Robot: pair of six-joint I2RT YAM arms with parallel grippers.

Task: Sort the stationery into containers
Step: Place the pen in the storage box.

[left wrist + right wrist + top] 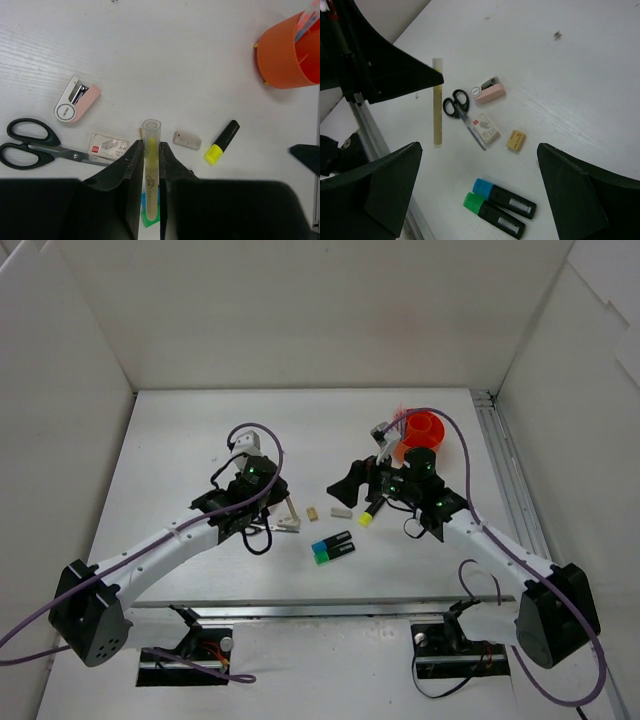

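My left gripper (150, 146) is shut on a thin pale yellowish pen (151, 131), which also shows as the pen (437, 107) in the right wrist view. Below and beside it lie black-handled scissors (30, 149), a boxed white eraser (106, 146), a pink and white stapler-like item (76, 98), a grey eraser (187, 140) and a yellow highlighter (222, 142). The orange cup (425, 430) stands at the back right with pens in it. My right gripper (479, 170) hangs open over the blue highlighter (505, 196), the green highlighter (495, 216) and a beige eraser (516, 140).
White walls enclose the table on three sides. A metal rail (510, 480) runs along the right edge. Both arms' purple cables loop above the surface. The right gripper (368, 472) sits just left of the cup, close to the yellow highlighter (372, 512).
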